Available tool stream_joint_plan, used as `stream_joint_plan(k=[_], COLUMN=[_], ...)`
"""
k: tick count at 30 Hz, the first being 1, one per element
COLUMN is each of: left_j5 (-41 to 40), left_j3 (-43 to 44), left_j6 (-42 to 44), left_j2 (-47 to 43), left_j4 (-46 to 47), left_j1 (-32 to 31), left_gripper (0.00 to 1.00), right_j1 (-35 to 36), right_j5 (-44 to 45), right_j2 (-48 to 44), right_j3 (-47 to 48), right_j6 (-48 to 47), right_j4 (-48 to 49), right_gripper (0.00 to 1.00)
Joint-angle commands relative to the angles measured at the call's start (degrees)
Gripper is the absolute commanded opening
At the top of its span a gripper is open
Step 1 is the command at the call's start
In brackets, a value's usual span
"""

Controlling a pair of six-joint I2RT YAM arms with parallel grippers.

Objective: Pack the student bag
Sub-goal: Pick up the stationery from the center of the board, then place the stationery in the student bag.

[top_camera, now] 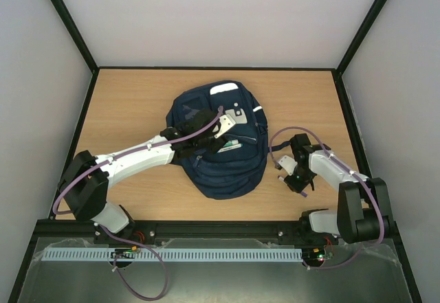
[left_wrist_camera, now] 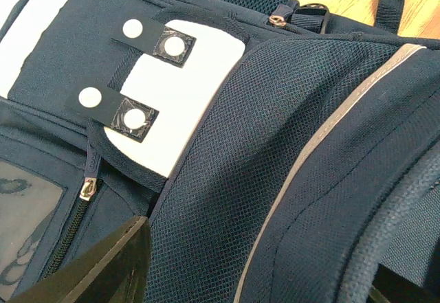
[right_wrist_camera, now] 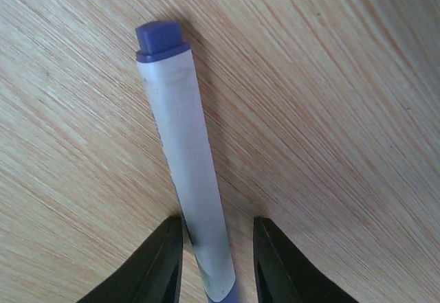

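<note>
Right fingers (right_wrist_camera: 161, 265) astride white, purple-capped pen (right_wrist_camera: 182, 152)

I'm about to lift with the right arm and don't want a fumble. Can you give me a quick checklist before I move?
1. Pen sits between the fingers of the right gripper: ok.
2. Firm grip on the pen: cannot tell; a sliver of table shows beside one finger.
3. Route from the pen to the student bag: ok, only bare wood lies between them.
4. Left gripper is at the bag, fingers apart over the mesh pocket: ok.
5. An opening ready to take the pen: ok, one shows beside the left gripper.
</note>
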Motion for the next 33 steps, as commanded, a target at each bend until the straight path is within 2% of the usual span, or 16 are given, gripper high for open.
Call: stream_joint_plan(k=[1,12,19,22,29,33], left_j5=[-0.32,-0.06,-0.14,-0.09,0.01,0.29], left_j3=[1.75,1.82,1.84,1.84,1.99,2.13], left_j6=[-0.53,-0.57,-0.72,-0.90,-0.90,-0.92], left_j2=[0.21,0.30,0.22,0.30,0.39,0.58], left_j4=[0.90,0.82,0.81,0.84,0.77,0.57], left_j1=[0.09,0.06,0.14,0.19,0.68,0.67], left_gripper=[0.60,0.60,0.61,0.61,0.61,0.61], right_j1=[0.23,0.28,1.30,5.78,20.67,28.45], right_j5=[-0.20,-0.86,-1.86,-0.75,11.99,11.38], right_j2=[1.63,1.36,-6.75,-11.26,-17.22,-17.73], right_j3=[-1.21,-0.56,5.33,6.37,7.61,10.85], right_j6=[0.42,0.56,-2.19,-2.31,-1.64,-2.40], right_j4=[-0.49,-0.78,-6.54,-6.82,-0.90,0.45], right_gripper=[0.30,0.12,0.10,0.09,0.08,0.08])
